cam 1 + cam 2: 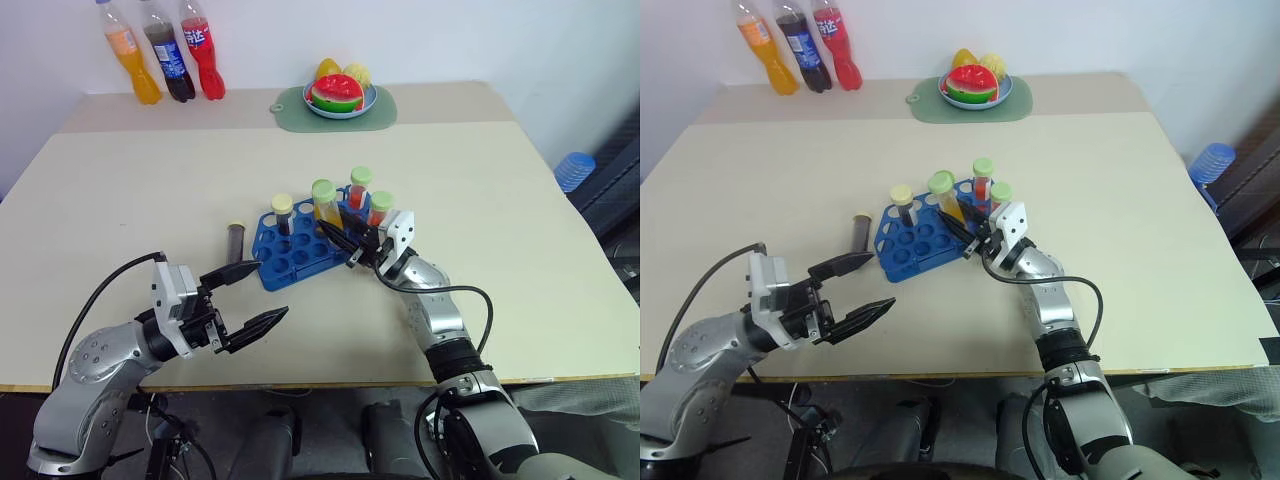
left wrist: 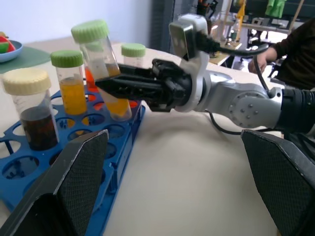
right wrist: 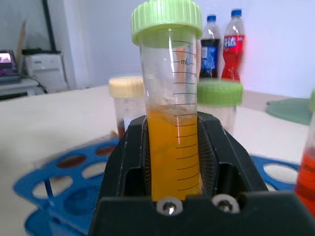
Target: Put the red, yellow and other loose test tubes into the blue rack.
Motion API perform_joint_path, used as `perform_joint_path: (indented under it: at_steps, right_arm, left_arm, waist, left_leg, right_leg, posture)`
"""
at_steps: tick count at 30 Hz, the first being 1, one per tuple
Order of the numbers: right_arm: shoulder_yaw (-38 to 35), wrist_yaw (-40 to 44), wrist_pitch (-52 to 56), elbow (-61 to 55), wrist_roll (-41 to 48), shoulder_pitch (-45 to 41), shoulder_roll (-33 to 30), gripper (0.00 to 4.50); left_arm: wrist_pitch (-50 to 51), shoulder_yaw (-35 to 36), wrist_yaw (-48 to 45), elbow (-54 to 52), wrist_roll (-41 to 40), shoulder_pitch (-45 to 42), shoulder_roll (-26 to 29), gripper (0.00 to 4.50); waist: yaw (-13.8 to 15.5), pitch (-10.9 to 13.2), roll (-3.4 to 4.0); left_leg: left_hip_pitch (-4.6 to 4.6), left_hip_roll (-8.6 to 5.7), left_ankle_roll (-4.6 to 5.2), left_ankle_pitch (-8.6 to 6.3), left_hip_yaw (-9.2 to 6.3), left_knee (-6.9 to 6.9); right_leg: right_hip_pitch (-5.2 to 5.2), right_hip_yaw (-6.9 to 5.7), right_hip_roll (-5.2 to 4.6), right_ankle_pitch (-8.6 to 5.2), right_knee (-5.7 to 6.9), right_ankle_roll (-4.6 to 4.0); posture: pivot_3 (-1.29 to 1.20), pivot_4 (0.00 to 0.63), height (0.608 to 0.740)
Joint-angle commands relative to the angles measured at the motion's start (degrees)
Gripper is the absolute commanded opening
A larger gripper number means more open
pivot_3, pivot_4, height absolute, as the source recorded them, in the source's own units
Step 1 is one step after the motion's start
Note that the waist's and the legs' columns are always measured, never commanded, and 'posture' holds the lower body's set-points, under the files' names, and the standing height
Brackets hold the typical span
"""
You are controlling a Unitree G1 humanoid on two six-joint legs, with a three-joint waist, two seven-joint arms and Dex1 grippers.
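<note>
I am at the placing step. My right claw (image 1: 338, 240) is clamped on the yellow-orange tube (image 3: 170, 147), green cap up, fingers on either side of its liquid-filled lower half. The tube stands tilted in the blue rack (image 1: 285, 262), whose holes lie just below and ahead of my fingertips.

Next, I judge, I must stand the tube upright, its foot already in a hole, and let go so it settles into the rack.

Room is tight. A cream-capped tube (image 1: 282, 205) stands just beyond the claw on its far left, and green-capped tubes (image 1: 360, 178) stand close on its far right; a sideways swing could knock them. The rack's front edge sits right under my wrist, so I should not drag low across it.

My left claw (image 1: 268, 290) hangs wide apart and holds nothing, near the rack's front-left corner. A dark tube (image 1: 236, 240) lies on the table (image 1: 120, 190) just ahead of it, beside the rack, with bare tabletop around for an approach.
</note>
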Motion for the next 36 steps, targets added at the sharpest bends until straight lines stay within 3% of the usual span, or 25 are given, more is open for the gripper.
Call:
perform_joint_path:
  at_steps: [1, 6, 9, 15, 23, 33, 36]
  right_arm:
    - [0.1, -1.1, -3.2, 3.4, -1.3, -1.0, 0.5, 0.8]
    - [0.4, -1.5, -5.1, 6.6, -1.8, -0.8, 1.3, 0.8]
    - [-0.2, 2.4, -1.5, 4.7, 2.5, 0.1, 1.9, 0.8]
    - [-0.2, 0.3, -6.1, 1.7, 0.1, 0.6, 0.9, 3.68]
    - [1.4, 2.6, -2.5, -9.8, 0.1, 5.2, -4.7, 3.68]
    - [-0.5, 2.4, 4.0, -21.5, 1.7, 11.9, -12.7, 3.68]
    - [-1.6, 2.2, 5.9, -25.0, 2.8, 13.5, -14.6, 3.68]
  left_arm:
    - [-0.6, 0.7, 0.8, -2.7, -0.7, 1.0, 0.2, 4.5]
    - [-1.3, -0.1, 3.0, -3.1, 1.0, 1.6, -0.5, 4.5]
    - [-1.6, -0.8, 4.9, -3.4, 2.3, 1.6, -1.3, 4.5]
    - [-1.3, -2.8, 8.1, -4.7, 3.2, 1.4, -3.3, 4.5]
    - [1.4, -4.2, 16.8, -7.0, 2.9, -0.3, -7.4, 4.5]
    - [6.9, 6.5, 30.0, 7.7, -0.6, -13.5, -10.3, 4.5]
    - [8.3, 8.6, 40.9, 12.2, 6.1, -16.8, -11.3, 4.5]
  waist:
    - [0.0, 0.0, 0.0]
    - [0.0, 0.0, 0.02]
    - [0.0, 0.0, 0.03]
    - [0.0, 0.0, 0.04]
    - [0.2, 0.0, 0.04]
    - [0.2, 0.0, 0.03]
    - [0.4, 0.0, 0.01]
  left_leg:
    - [0.02, 0.0, 0.0, 0.0, 0.0, 0.01]
    - [0.12, 0.0, -0.01, 0.01, 0.01, 0.0]
    - [0.18, 0.0, -0.02, 0.01, 0.01, -0.01]
    - [0.16, 0.0, -0.01, 0.01, 0.01, -0.05]
    - [0.16, -0.02, -0.01, 0.01, 0.0, -0.03]
    - [0.16, -0.03, -0.02, 0.01, 0.01, -0.02]
    - [0.15, -0.03, -0.02, 0.01, 0.01, -0.02]
  right_leg:
    - [0.02, 0.0, 0.0, 0.0, 0.0, 0.0]
    - [0.11, 0.0, 0.02, 0.01, 0.01, -0.01]
    - [0.15, 0.0, 0.02, 0.01, 0.01, -0.02]
    - [0.12, 0.01, 0.03, 0.01, 0.0, -0.02]
    - [0.15, 0.02, 0.02, 0.01, -0.02, -0.02]
    - [0.15, 0.0, 0.04, 0.01, -0.02, -0.02]
    - [0.15, 0.01, 0.03, 0.01, -0.03, -0.01]
  posture:
    - [0.0, 0.15, 0.74]
    - [0.0, 0.15, 0.74]
    - [0.0, 0.15, 0.74]
    - [0.0, 0.15, 0.74]
    - [0.0, 0.15, 0.74]
    - [0.0, 0.15, 0.74]
    - [0.0, 0.15, 0.74]
